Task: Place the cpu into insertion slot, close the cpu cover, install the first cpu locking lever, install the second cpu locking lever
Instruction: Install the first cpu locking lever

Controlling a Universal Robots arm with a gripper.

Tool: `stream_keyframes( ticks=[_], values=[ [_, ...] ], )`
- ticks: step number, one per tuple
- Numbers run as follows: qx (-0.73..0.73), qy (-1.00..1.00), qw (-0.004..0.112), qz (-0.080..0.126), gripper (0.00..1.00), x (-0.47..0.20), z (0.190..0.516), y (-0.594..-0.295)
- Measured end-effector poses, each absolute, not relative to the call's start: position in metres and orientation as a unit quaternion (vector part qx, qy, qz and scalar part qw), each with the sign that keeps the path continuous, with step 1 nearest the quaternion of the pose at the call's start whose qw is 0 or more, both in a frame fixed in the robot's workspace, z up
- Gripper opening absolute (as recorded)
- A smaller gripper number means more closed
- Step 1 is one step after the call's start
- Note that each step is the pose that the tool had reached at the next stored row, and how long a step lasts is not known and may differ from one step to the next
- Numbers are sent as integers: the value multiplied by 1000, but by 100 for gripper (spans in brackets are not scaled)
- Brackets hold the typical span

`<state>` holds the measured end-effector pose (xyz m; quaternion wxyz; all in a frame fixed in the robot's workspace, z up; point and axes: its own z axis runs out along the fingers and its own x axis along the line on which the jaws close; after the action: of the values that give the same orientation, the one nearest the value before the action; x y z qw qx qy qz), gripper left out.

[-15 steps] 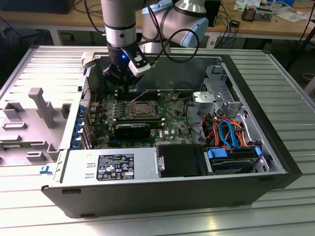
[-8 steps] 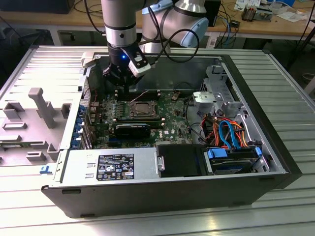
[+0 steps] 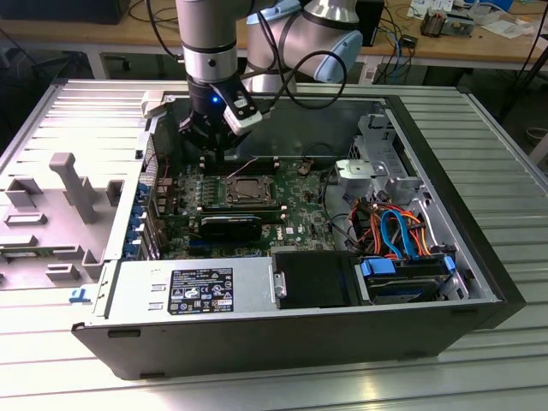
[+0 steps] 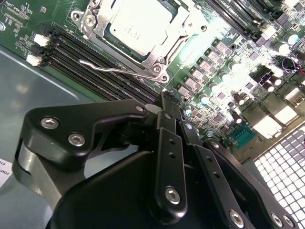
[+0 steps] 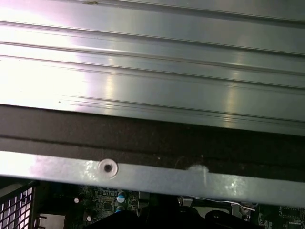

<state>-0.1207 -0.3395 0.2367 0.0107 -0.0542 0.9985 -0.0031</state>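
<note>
The cpu [image 4: 136,24] lies silver top up in the insertion slot [image 3: 248,189] on the green board. The cpu cover [image 4: 153,61] is down around it as a silver frame with screws at its corners. A thin wire locking lever [image 4: 107,68] stands raised from the socket's corner, angled out over the memory slots; it is not latched. My gripper [image 4: 164,101] hangs just above the board, a short way off that socket corner, fingers shut together with nothing between them. In the exterior view the gripper [image 3: 212,154] sits above the board, toward the view's left and behind the socket.
The open computer case [image 3: 479,282] lies on a ribbed metal table. It holds a power supply [image 3: 193,291], a black fan shroud [image 3: 312,281], a blue drive bay [image 3: 402,274] and orange and blue cables [image 3: 394,227]. Long black memory slots [image 4: 78,51] flank the socket. The case rim [image 5: 143,177] passes close to the wrist.
</note>
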Motion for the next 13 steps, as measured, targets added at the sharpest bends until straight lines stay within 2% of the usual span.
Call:
stream_keyframes(
  ticks=[13],
  values=[
    [-54,998,11,-3,11,-118,227,-340]
  ],
)
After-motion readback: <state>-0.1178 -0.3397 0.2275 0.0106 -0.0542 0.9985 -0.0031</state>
